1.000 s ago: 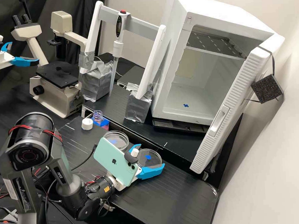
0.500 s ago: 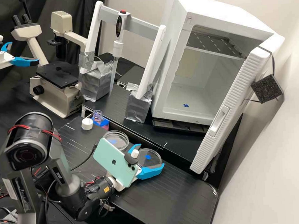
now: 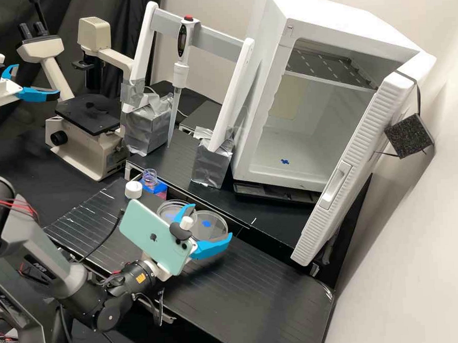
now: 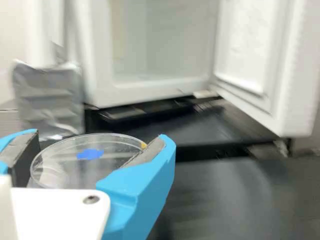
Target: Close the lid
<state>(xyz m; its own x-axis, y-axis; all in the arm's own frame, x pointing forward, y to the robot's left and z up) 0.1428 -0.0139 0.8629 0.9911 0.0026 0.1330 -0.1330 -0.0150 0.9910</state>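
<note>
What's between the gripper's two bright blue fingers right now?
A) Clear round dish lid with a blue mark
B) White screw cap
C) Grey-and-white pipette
A: the clear round dish lid has one bright blue finger at either side of its rim, its blue mark visible between them.

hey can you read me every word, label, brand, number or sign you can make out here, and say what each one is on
No word or number reads clearly enough to quote.
Arm: pale lettering, too blurred to read.
Orange label near the wrist: too small to read.
Phone: a dark fruit-shaped sign, no words.
Pipette: its small display is too small to read.
Lid: a plain blue mark, no writing.
</note>
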